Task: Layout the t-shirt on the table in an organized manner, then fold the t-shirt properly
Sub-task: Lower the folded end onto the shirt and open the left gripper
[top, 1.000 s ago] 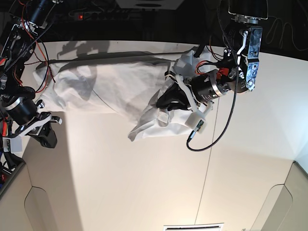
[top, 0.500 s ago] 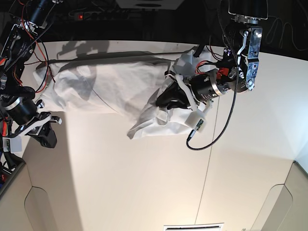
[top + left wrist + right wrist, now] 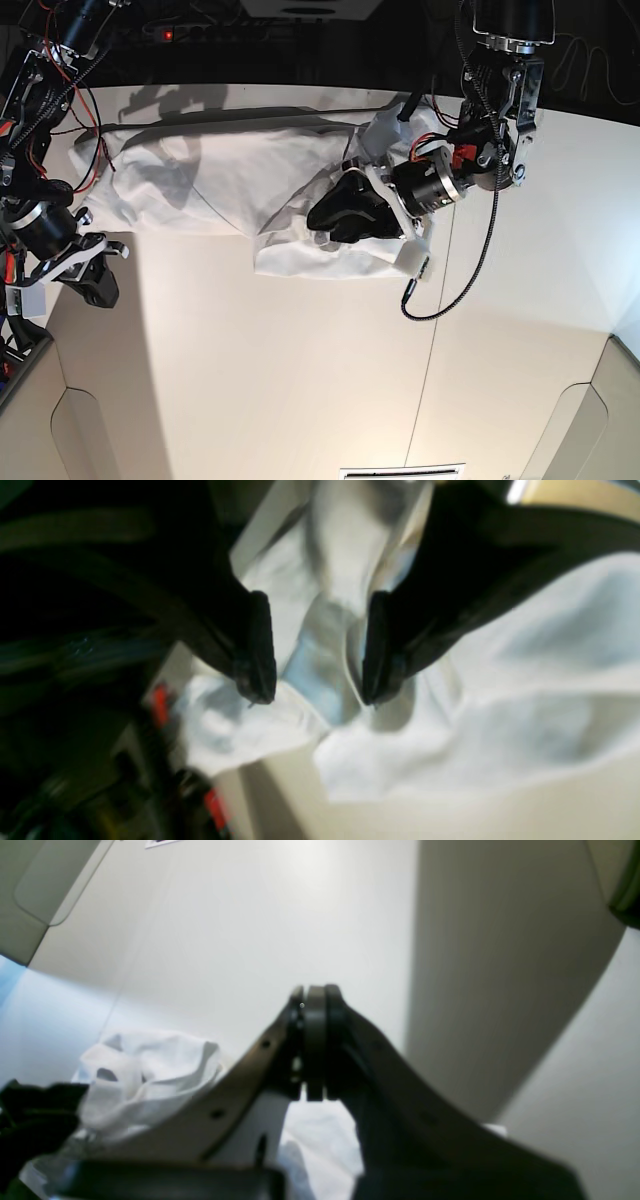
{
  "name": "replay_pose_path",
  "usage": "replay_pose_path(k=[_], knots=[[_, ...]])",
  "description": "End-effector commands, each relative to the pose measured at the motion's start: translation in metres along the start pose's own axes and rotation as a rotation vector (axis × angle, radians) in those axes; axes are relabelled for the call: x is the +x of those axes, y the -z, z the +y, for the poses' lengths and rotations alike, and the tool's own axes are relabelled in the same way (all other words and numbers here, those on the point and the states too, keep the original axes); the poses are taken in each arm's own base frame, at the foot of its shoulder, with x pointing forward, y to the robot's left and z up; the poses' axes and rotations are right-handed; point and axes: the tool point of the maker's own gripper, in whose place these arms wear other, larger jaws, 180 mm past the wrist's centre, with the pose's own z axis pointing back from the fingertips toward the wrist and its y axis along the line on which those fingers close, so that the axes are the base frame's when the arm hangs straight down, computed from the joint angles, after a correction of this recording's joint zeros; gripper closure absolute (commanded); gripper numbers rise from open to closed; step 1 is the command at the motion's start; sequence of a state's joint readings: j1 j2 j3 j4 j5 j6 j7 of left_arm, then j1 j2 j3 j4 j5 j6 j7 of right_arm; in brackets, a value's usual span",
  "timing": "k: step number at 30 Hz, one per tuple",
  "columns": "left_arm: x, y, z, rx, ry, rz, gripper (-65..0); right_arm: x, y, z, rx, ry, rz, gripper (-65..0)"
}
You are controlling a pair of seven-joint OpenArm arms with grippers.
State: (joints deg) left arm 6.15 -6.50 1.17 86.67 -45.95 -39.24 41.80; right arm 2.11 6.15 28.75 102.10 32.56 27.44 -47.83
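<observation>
At the far left of the base view, the right end effector [image 3: 92,283] hangs over the left edge of the bench [image 3: 300,380], well apart from the cloth. In the right wrist view its fingertips [image 3: 312,1005] press flat against each other, clenched on nothing, with bare bench surface beyond them and a crumpled bit of white fabric low on the left.

Moving right, the t-shirt [image 3: 220,180] lies along the far side of the bench as a long, loosely rumpled band, stretching from the far left corner toward the middle. Its surface carries broad creases and soft shadowed folds. Its right portion bunches into a thicker heap whose near edge droops toward the middle of the bench.

On that heap sits the left end effector [image 3: 335,212], its dark body tilted low and pointing left over the fabric. In the left wrist view its two dark fingers [image 3: 257,650] stand apart, released, with white cloth showing in the gap between them and spreading out below and to the right; that view is blurred, so whether the tips touch the fabric cannot be told. A black cable [image 3: 470,270] loops from this arm down over the bench on the right, beside a thin dark seam [image 3: 432,340] running near to far
</observation>
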Motion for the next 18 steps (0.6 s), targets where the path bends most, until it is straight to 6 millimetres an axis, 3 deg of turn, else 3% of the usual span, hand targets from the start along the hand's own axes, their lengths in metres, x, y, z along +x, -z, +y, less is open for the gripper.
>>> replay_pose_path(k=[1, 6, 9, 13, 18], knots=[[0.017, 0.000, -0.011, -0.049, -0.004, -0.052, -31.8, 0.019, -0.001, 0.004, 0.015, -0.020, -0.059, 0.0], [0.028, -0.006, -0.041, -0.184, -0.073, -0.053, -31.8, 0.019, -0.001, 0.003, 0.014, -0.020, -0.059, 0.0], [0.045, -0.017, -0.042, -0.154, 0.010, -0.067, -31.6, 0.019, -0.001, 0.004, 0.015, -0.020, -0.059, 0.0], [0.061, -0.041, -0.004, 0.052, 0.151, -0.060, -31.6, 0.019, -0.001, 0.003, 0.014, -0.020, -0.058, 0.0], [0.056, -0.068, 0.041, 0.244, 0.184, -0.006, -31.6, 0.019, -0.001, 0.004, 0.015, -0.020, -0.060, 0.0]])
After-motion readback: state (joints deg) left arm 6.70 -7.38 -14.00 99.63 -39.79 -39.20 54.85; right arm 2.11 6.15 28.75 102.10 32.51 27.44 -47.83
